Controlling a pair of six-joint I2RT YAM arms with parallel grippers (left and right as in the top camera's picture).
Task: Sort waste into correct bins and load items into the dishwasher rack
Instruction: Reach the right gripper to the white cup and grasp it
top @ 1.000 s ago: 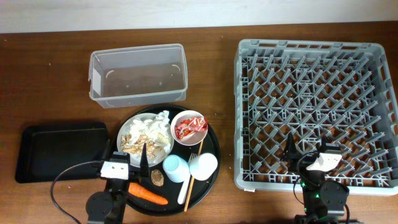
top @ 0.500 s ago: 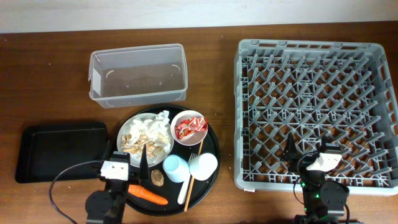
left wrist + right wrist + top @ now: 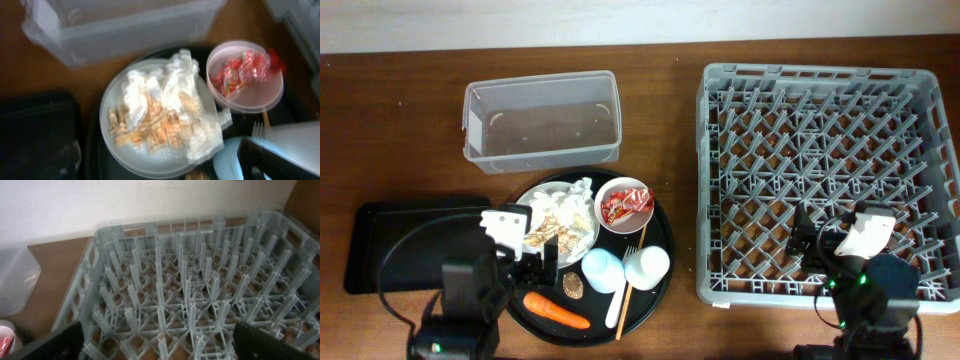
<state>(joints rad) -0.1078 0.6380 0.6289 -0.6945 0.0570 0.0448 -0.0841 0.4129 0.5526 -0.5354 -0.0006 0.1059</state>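
Note:
A round white plate (image 3: 582, 243) holds crumpled white napkins (image 3: 165, 85) and beige food scraps (image 3: 150, 125). A pinkish-white bowl (image 3: 624, 205) holds the red-and-white wrapper (image 3: 237, 72). The light blue cup (image 3: 603, 270), white cup (image 3: 648, 265), white fork (image 3: 632, 262), carrot (image 3: 557, 311) and brown lump (image 3: 572, 287) lie on the round black tray (image 3: 665, 235). My left gripper (image 3: 546, 260) hovers open and empty over the plate's near edge (image 3: 160, 172). My right gripper (image 3: 810, 243) is open and empty over the grey rack's (image 3: 825, 180) front part (image 3: 160, 350).
The clear tub (image 3: 542, 120) stands empty behind the round tray. The flat black tray (image 3: 415, 243) lies empty at the left, beside my left arm. The rack also shows empty in the right wrist view (image 3: 190, 290).
My right arm has risen from its rest pose. My left wrist has turned. My right wrist has risen over the rack's front. Both grippers now show spread fingers.

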